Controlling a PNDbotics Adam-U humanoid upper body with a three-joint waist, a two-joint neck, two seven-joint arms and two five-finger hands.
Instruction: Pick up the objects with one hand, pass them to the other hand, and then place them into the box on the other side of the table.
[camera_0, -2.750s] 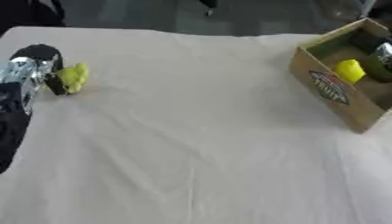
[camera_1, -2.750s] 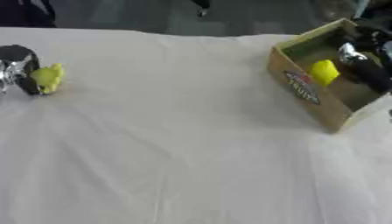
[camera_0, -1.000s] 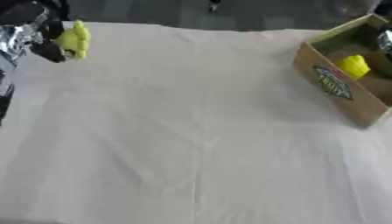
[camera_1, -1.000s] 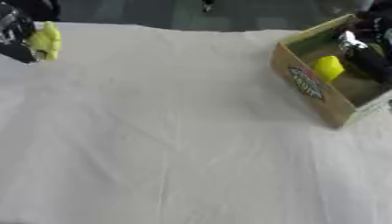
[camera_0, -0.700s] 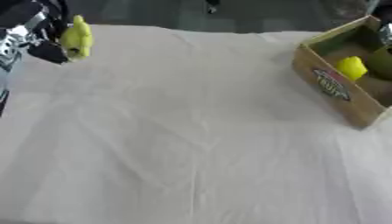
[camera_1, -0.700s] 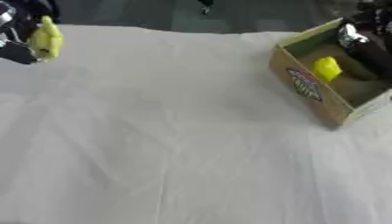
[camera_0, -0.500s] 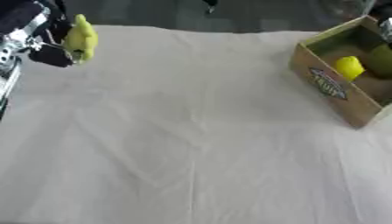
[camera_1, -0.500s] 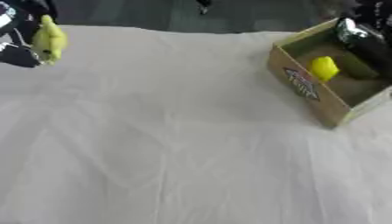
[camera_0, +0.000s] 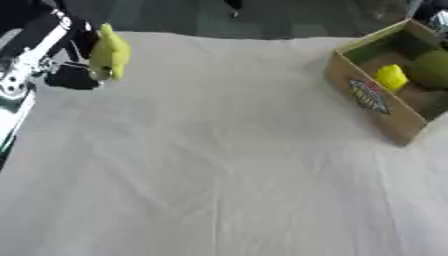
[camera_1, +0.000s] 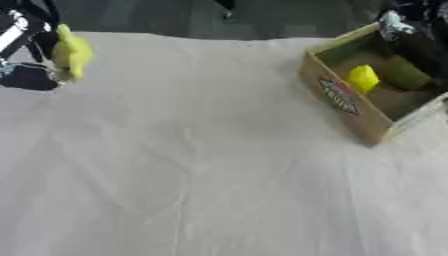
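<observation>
The near half of the desk (camera_0: 219, 200) is bare white cloth with a crease running up the middle. Farther back on the left, the left hand (camera_0: 61, 47) reaches in from the upper left corner, its fingers closed on a yellow-green toy (camera_0: 108, 52) that hangs upright above the cloth, with the hand's own black lower finger just beside it. On the right, near the desk's far right edge, stands an open cardboard box (camera_1: 346, 107) with a printed label on its long side; inside it lie a yellow thing (camera_1: 362, 78) and, beside it, a duller green thing (camera_1: 404, 72). The right eye view shows the right hand (camera_1: 418, 37) as a dark shape with a pale patch over the far end of the box, where the left eye view shows only a sliver at the top right corner; whether its fingers are spread or curled cannot be made out. A wide stretch of bare cloth lies between toy and box, which are well apart. Beyond the far edge of the desk is dark floor.
</observation>
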